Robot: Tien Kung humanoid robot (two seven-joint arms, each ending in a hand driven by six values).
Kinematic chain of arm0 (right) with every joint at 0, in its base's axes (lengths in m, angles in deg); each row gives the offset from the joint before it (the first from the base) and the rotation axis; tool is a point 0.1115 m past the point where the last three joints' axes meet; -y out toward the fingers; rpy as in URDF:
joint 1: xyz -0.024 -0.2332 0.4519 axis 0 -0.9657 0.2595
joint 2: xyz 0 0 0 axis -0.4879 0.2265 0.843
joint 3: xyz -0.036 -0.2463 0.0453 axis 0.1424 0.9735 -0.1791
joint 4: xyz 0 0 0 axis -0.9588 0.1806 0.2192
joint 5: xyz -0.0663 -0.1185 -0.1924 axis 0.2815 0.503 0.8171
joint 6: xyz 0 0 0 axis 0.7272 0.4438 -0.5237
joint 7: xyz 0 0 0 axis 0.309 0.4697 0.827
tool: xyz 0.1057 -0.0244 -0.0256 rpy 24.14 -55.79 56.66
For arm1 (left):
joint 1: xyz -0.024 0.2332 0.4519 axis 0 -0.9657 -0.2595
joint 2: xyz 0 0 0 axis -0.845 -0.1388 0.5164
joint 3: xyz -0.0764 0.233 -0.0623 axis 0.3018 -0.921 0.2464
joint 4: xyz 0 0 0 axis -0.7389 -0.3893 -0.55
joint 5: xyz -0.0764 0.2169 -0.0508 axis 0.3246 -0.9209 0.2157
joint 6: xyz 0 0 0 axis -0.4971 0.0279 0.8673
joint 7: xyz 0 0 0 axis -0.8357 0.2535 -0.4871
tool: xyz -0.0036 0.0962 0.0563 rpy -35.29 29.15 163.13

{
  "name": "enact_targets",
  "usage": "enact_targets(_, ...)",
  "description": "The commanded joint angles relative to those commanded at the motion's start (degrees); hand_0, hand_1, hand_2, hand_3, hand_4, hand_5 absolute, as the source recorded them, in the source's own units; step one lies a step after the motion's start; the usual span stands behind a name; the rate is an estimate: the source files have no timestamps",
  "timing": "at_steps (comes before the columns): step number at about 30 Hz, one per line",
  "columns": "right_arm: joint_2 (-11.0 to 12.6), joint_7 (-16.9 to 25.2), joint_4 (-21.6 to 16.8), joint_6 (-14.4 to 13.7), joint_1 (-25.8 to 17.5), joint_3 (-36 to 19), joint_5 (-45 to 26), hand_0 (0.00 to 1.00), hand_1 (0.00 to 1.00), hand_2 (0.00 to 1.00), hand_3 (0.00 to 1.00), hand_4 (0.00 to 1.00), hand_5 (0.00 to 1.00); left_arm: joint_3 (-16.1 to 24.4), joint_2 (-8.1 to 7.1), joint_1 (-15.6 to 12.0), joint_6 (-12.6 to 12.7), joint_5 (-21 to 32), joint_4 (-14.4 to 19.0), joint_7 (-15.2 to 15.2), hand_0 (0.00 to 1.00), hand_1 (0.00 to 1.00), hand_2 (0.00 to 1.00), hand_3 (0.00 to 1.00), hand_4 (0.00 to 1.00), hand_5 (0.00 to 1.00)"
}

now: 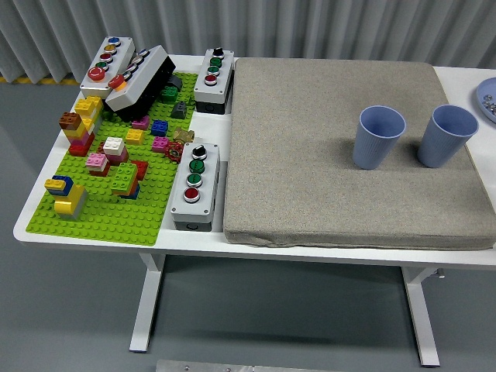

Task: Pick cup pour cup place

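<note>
two blue cups are standing upright on the mat's right part, the left cup just beside the right cup, apart. neither robot hand is showing, so their state is impossible to tell.

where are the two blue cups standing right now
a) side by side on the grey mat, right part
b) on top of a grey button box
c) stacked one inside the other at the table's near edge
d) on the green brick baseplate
a: both blue cups, the left cup and the right cup, stand upright and apart on the right part of the grey mat; no robot hand is in view.
</note>
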Motion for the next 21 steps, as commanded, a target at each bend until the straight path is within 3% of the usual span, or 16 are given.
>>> enact_targets(10,-2.0,-0.2,0.7,2.0,-3.4,0.1,1.4,0.91,0.923,0.998,0.998,0.892,0.286,-0.1,0.04,-0.1,-0.1,-0.2,0.1,0.0,0.862,0.848,0.92,0.803,0.64,0.886)
enact_targets(21,-6.2,5.8,7.6,-2.4,-3.8,2.9,1.0,0.91,0.918,0.998,0.998,0.888,0.275,0.1,0.37,0.2,-0.1,-0.8,0.2,0.3,0.862,0.847,0.918,0.803,0.64,0.885)
